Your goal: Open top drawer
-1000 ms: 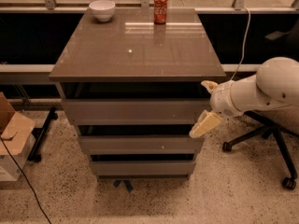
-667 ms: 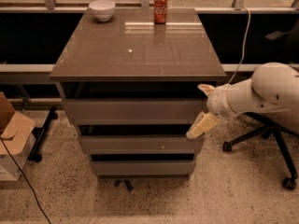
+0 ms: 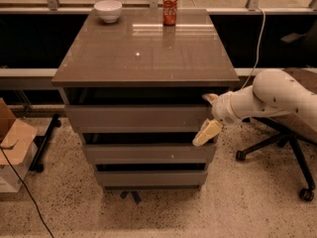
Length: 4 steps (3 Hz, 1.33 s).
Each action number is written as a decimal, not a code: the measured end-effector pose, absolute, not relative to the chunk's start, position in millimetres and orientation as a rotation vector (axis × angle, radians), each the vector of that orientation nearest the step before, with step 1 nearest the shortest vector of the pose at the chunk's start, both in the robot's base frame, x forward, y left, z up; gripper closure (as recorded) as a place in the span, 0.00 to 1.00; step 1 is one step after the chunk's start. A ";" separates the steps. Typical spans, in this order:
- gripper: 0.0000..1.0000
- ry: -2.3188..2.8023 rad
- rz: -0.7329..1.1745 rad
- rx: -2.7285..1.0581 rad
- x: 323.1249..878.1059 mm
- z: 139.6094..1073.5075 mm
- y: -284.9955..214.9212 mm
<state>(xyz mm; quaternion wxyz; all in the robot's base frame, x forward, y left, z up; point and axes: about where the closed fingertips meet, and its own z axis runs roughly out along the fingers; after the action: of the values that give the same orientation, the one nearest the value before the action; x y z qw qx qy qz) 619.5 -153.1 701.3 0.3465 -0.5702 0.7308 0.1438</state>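
Office — swivel chair [image 3: 296, 160], cabinet [image 3: 143, 58]; end effector [image 3: 207, 119] beside top drawer [image 3: 138, 118].

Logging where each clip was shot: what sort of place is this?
Likely an office or lab: a wheeled office chair, a drawer cabinet, and a cardboard box on the floor. The hand is at the right end of the top drawer.

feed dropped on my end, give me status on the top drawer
Gripper at right end of top drawer front, jaws open above and below it. Drawer looks not pulled out yet. Office chair beside the arm, not in the pull path.
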 end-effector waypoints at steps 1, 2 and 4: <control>0.00 1.891 0.388 -1.506 634.8 694.1 -147.5; 0.00 1.885 0.413 -1.556 647.5 685.3 -134.7; 0.50 1.909 0.459 -1.670 629.2 662.7 -117.6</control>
<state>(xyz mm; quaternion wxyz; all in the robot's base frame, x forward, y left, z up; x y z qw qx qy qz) 629.2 -117.6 662.7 0.2780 -0.6224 0.7114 0.1712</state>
